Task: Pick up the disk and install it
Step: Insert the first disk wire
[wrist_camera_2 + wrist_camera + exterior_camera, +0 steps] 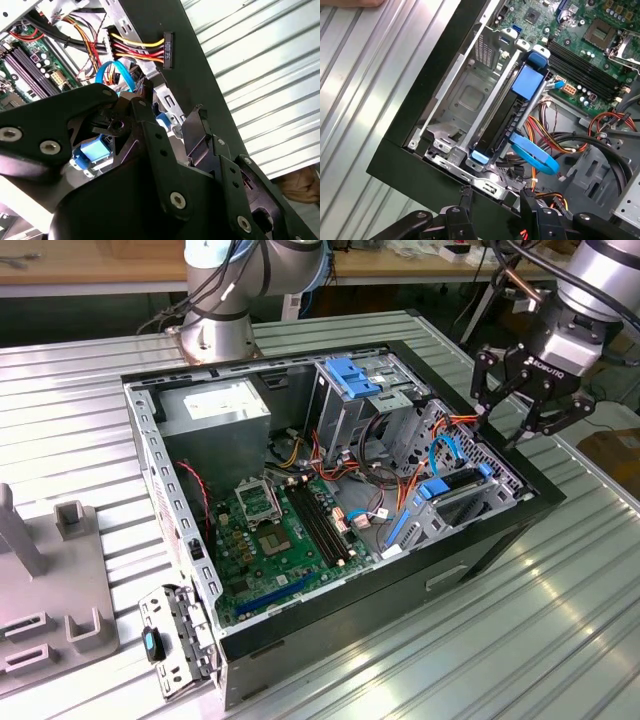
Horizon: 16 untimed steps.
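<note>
Exterior view looks down at an angle, far enough back to get the whole open computer case point(330, 625). Both wrist views peer past the gripper point(170, 102) point(495, 195), up close on one corner of it, and share the blue data cable point(107, 67) point(535, 155).

You have a ribbed metal worktop point(560, 620) carrying an open computer case point(400, 585) across its middle. A grey fixture plate point(50, 610) lies at its edge on the exterior view's left. The arm's base point(215, 340) stands at the far edge.
</note>
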Each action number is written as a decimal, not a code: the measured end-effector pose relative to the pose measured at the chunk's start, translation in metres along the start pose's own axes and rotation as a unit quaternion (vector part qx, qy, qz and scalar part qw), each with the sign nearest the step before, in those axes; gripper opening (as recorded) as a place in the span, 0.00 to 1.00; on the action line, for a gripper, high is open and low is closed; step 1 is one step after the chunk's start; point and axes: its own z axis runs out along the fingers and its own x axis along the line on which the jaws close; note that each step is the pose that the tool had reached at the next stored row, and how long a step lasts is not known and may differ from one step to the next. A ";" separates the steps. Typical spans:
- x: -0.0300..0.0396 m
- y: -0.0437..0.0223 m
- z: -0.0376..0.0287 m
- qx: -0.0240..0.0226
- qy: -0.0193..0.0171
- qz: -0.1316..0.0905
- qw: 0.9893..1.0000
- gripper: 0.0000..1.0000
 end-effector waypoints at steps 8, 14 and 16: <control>-0.0022 -0.0110 0.0002 0.000 0.000 -0.015 1.000 0.50; -0.0025 -0.0114 0.0002 0.000 0.000 -0.016 1.000 0.50; -0.0033 -0.0119 0.0003 0.000 0.000 -0.016 1.000 0.50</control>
